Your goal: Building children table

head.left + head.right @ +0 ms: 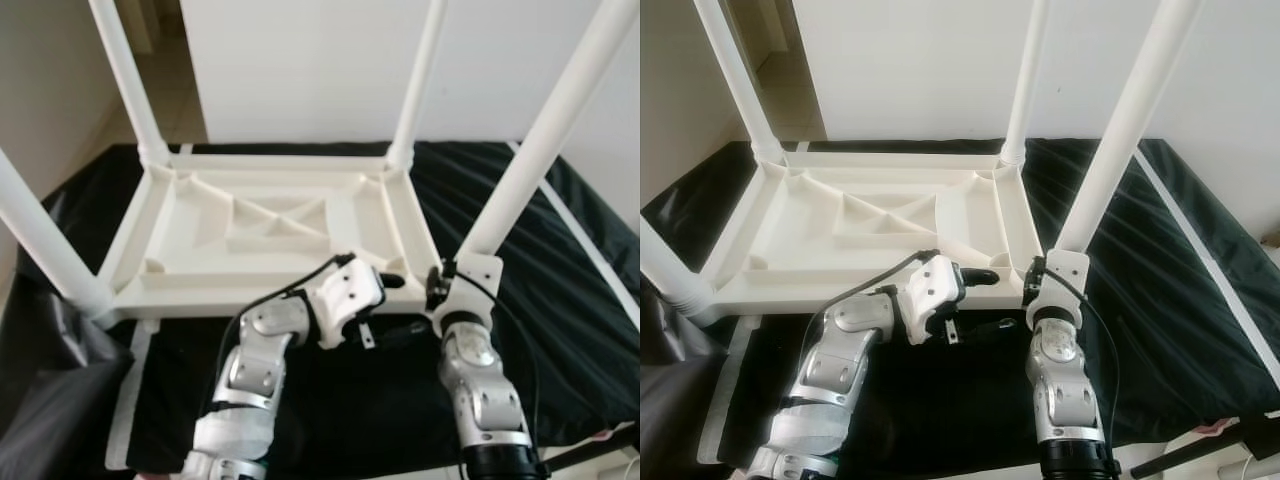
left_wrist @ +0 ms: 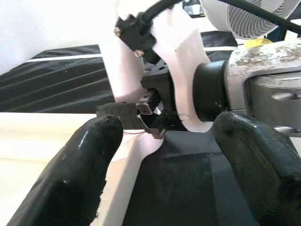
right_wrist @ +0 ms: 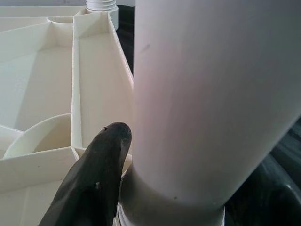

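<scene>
Right gripper [image 1: 1048, 268] clamps the table leg [image 1: 1120, 130] (upturned tabletop [image 1: 870, 225]) on black sheet [image 1: 1160, 290].

No readable text, label, brand, number or sign is found in any of the views. The upturned white table [image 1: 270, 235], its legs, the black sheet [image 1: 560, 300] beneath it and the silver arms are all seen to be unmarked, and nothing legible is made out on the fan [image 2: 249, 16] in the left wrist view.
</scene>
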Robot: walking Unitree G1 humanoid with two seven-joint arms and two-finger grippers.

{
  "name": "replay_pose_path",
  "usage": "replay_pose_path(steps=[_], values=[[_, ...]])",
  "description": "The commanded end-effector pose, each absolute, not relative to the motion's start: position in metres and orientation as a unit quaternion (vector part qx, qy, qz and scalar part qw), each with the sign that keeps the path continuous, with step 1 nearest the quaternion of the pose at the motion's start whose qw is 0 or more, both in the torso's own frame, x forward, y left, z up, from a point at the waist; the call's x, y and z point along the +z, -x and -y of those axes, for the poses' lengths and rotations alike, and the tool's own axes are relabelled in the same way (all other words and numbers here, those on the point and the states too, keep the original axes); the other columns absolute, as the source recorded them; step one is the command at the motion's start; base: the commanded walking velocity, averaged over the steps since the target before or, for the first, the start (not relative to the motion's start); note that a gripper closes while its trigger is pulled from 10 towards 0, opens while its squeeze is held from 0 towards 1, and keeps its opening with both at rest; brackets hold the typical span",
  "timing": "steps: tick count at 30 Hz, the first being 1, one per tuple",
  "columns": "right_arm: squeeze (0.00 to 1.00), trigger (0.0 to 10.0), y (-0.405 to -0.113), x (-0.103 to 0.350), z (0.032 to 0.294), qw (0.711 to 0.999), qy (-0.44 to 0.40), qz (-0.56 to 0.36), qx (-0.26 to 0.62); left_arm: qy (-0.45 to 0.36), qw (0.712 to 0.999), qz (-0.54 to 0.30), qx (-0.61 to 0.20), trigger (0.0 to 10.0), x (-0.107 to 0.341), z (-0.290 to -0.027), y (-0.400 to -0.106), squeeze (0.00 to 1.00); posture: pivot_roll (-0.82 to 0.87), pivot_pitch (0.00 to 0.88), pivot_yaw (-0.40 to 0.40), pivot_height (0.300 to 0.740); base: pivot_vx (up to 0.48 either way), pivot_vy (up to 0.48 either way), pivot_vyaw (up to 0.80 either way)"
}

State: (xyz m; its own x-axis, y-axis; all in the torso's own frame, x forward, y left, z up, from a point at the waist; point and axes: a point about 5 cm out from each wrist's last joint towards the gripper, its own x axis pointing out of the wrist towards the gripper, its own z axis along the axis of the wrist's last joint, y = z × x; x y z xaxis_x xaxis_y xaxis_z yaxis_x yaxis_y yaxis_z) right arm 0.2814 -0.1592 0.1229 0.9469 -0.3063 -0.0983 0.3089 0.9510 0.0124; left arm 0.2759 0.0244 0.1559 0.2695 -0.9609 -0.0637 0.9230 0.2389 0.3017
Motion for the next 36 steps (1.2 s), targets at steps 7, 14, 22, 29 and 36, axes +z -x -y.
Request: replay_pose_path(steps=[7,14,22,29,36], values=[[1.0,10.0,-0.273,0.113,0.169,0.985,-0.012,-0.064,-0.157,-0.123,0.852,0.067,-0.505,10.0,0.148,-0.024,-0.278,0.0,-0.02,0.0,-0.061,0.74,0.0,0.0,0.0],[1.0,10.0,-0.27,0.122,0.185,0.993,-0.002,-0.024,-0.117,-0.132,0.85,0.067,-0.506,10.0,0.149,-0.025,-0.278,0.0,-0.02,0.0,-0.064,0.74,0.0,0.0,0.0],[0.0,10.0,-0.27,0.121,0.202,1.0,0.008,-0.02,-0.014,-0.135,0.848,0.068,-0.509,10.0,0.149,-0.025,-0.277,0.0,-0.01,0.0,-0.072,0.74,0.0,0.0,0.0],[0.0,10.0,-0.277,0.133,0.206,0.991,0.049,-0.009,0.127,-0.138,0.846,0.068,-0.511,10.0,0.149,-0.025,-0.275,0.0,0.0,0.0,-0.069,0.74,0.0,0.0,0.0],[0.0,10.0,-0.292,0.138,0.208,0.968,0.105,-0.027,0.228,-0.143,0.843,0.069,-0.513,10.0,0.15,-0.026,-0.276,0.0,0.0,0.0,-0.054,0.74,0.0,0.0,0.0]])
